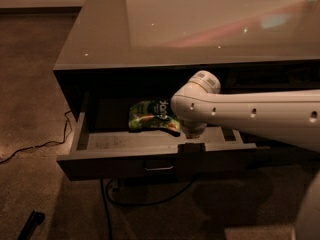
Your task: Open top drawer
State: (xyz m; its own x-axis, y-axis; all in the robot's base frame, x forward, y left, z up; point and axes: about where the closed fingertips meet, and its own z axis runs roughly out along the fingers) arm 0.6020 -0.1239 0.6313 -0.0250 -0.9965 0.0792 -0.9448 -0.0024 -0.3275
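The top drawer (110, 165), at lower centre of the frame under the table (200, 29), stood pulled well out, so the opening looked all but done. Inside, toward the back, lay a green snack bag (150, 116). The gripper (193, 145) sat at the drawer front's top edge; whether it was clamped there could not be told.

Dark tool (193, 147) at the dark grey front of the top drawer (115, 165), whose inside is lighter grey. Above the tool, a white arm (260, 115); left of it, a green bag (150, 117) with white lettering.
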